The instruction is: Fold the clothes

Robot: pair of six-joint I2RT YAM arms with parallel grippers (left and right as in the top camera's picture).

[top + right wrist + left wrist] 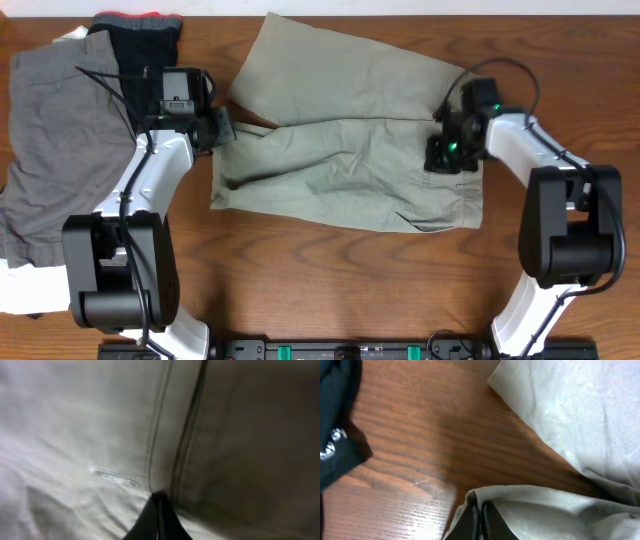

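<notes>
1. The light khaki-beige cotton shorts (340, 165) lie spread in the middle of the brown wooden bench (330, 300). The waistband is toward the right of the frame, and the two legs splay apart toward the left.
2. The left fingers (481, 517) are pinched shut on a raised fold of khaki cloth at the left edge of the lower leg.
3. The right fingers (158, 510) are closed tight on cloth beside a stitched seam, at the waistband end on the right.
4. A darker grey garment (55, 150) and a black garment with a red band (140, 45) lie at the far left, apart from the shorts.
5. Progress looks early. Both grips are set, but no layer is laid over another, and the legs are not yet stacked.
6. Bringing one leg onto the other and then halving the length is likely what is left to do.
</notes>
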